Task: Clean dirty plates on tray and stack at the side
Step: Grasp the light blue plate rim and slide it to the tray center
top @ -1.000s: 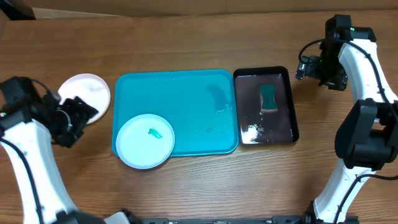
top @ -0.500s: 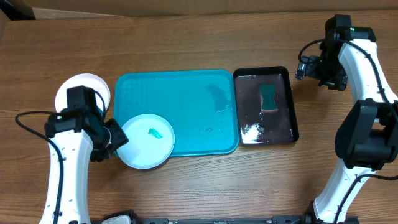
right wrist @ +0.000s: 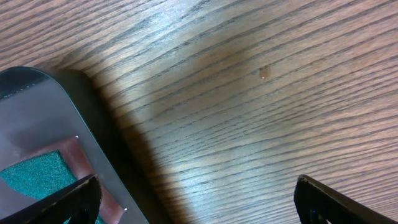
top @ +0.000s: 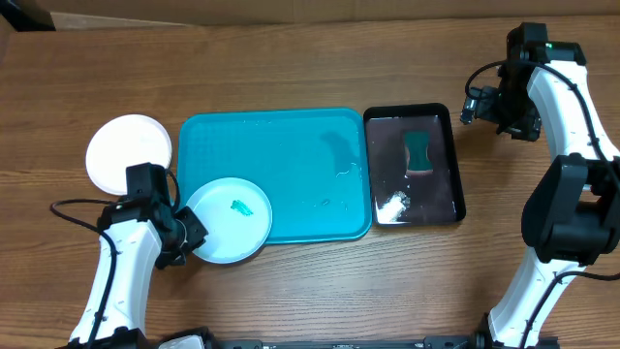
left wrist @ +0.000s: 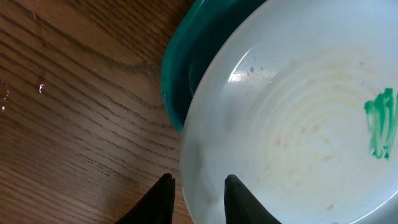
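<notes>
A light blue plate [top: 228, 220] with a teal smear [top: 242, 206] sits on the front left corner of the turquoise tray [top: 291, 145], overhanging its edge. My left gripper [top: 189, 236] is at the plate's left rim. In the left wrist view the plate [left wrist: 298, 124] fills the right part of the frame, and my left gripper [left wrist: 198, 186] straddles its rim, one finger over the wood and one over the inside, with a narrow gap still showing. A white plate [top: 129, 153] lies on the table left of the tray. My right gripper [top: 475, 105] hangs wide open over bare wood.
A glossy black tray [top: 431, 194] lies right of the turquoise tray, with a green sponge [top: 418, 151] and a patch of white foam [top: 391, 205] in it. The right wrist view shows the black tray's corner [right wrist: 37, 106] and bare wood.
My left arm has swung from beside the white plate to the light blue plate's left rim, and its jaws have narrowed around it. The right arm has not moved.
</notes>
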Tool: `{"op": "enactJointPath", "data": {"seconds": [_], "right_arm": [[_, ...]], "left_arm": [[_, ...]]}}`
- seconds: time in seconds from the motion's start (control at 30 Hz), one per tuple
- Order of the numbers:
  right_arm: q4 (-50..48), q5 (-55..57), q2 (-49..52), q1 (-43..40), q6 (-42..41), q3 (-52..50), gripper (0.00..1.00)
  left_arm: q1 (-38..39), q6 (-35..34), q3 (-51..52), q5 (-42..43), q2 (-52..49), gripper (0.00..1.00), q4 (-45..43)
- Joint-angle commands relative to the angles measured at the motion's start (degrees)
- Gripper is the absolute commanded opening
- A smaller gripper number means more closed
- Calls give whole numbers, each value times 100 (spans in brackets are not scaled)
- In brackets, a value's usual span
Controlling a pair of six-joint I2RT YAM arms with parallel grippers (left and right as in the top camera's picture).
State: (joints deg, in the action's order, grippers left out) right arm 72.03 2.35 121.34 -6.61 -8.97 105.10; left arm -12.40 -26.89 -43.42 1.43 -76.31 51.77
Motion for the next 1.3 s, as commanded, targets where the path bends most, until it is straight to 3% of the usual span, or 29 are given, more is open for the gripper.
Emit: {"op": "enactJointPath", "data": {"seconds": [0.0, 0.4, 0.5, 0.53, 0.87, 1.27], "right_arm": [[-20, 13, -138, 15, -20, 105, 100], [-20, 13, -138, 15, -20, 105, 100], [-20, 13, -138, 15, -20, 105, 100], [-20, 15, -138, 15, -20, 105, 100], [-20, 13, -138, 15, -20, 105, 100], [-20, 13, -138, 15, -20, 105, 100]], "left_arm": [[-22, -61, 59, -57, -20, 29, -44], [-22, -105, 400, -79, -28, 27, -319], [-22, -103, 391, 2, -28, 7, -345], [-22, -103, 376, 90, -28, 4, -354], [31, 0, -334, 1665, -28, 4, -616], [1296, -1211, -343, 798, -232, 4, -1602]]}}
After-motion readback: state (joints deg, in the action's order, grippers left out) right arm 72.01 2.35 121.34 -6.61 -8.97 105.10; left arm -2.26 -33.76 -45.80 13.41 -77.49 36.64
